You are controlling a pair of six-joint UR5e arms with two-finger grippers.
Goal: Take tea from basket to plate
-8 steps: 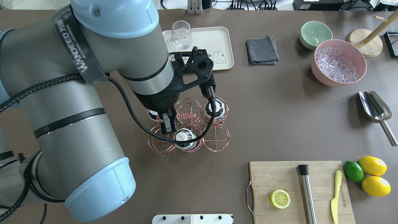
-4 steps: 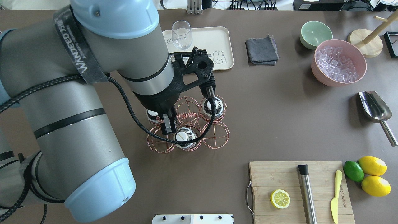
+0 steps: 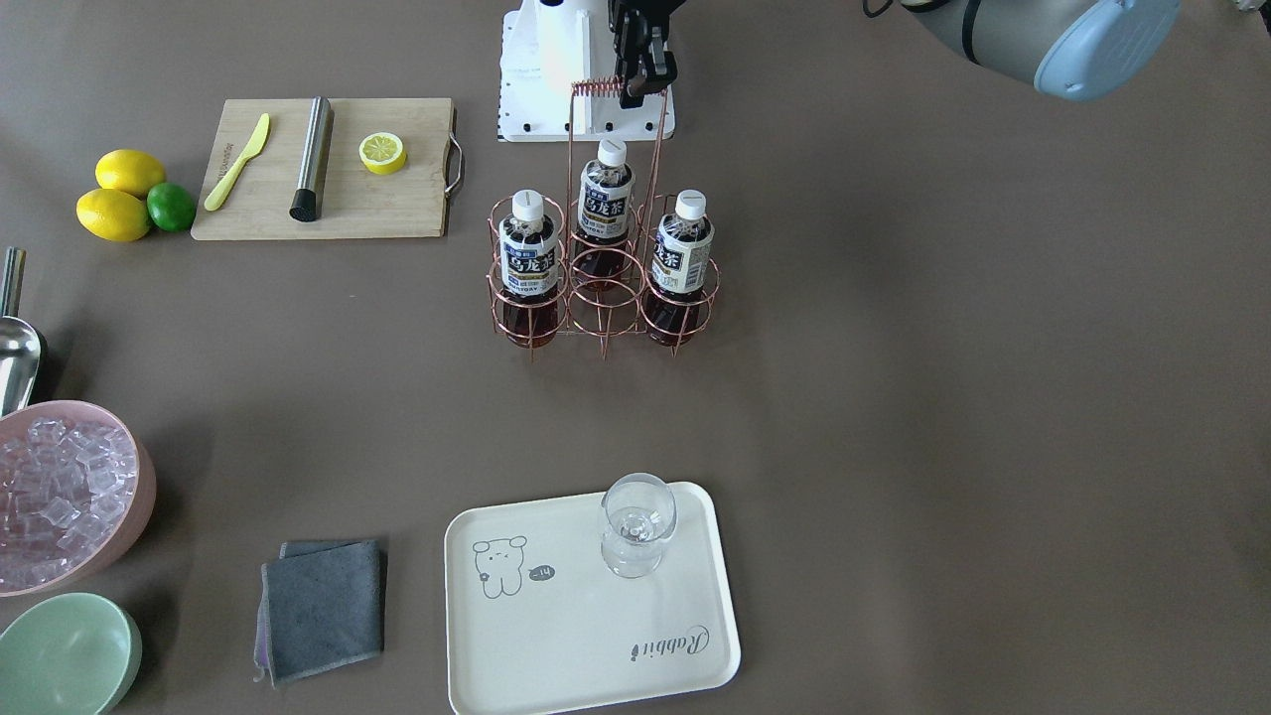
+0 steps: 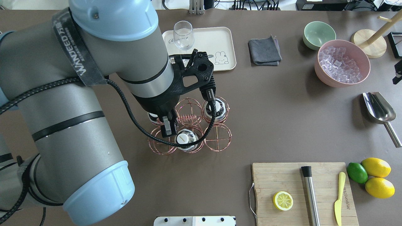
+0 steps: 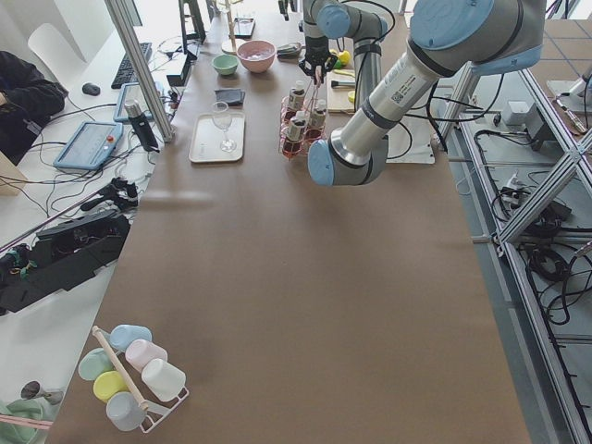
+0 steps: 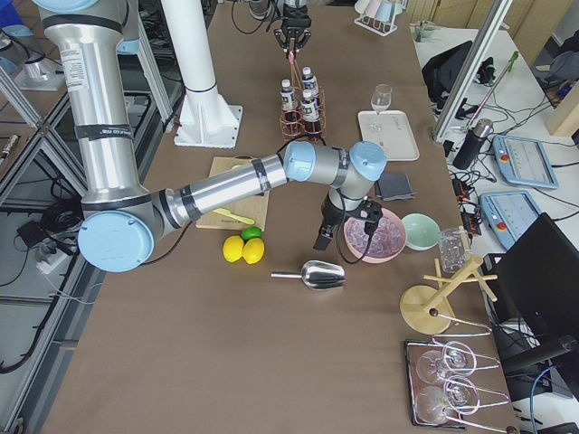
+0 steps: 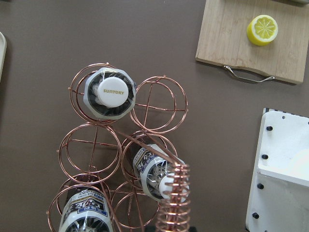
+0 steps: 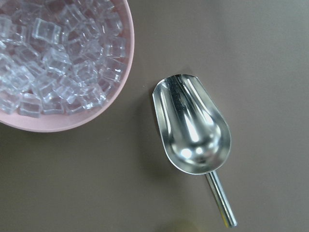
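I see left hand (image 3: 635, 87) pointing straight down, clamped on basket (image 3: 606, 308) handle coil; right hand (image 6: 320, 241) above steel scoop (image 8: 193, 130), can't tell its opening

**Around my left gripper**

Just ahead of my left gripper (image 3: 640, 84) stands a clear glass (image 4: 183, 34). Ahead and to the right lies a folded grey cloth (image 4: 264, 51). Well beyond it to the right are a pale green bowl (image 4: 318, 34) and a pink bowl (image 4: 333, 82) of ice cubes (image 4: 337, 64), with a steel scoop (image 4: 378, 108) near them. Back toward me on the right, a wooden board (image 4: 270, 179) carries a lemon half (image 4: 283, 201), a steel rod (image 4: 311, 197) and a yellow knife (image 4: 339, 197). Two lemons (image 4: 376, 167) and a lime (image 4: 357, 172) lie just past it.
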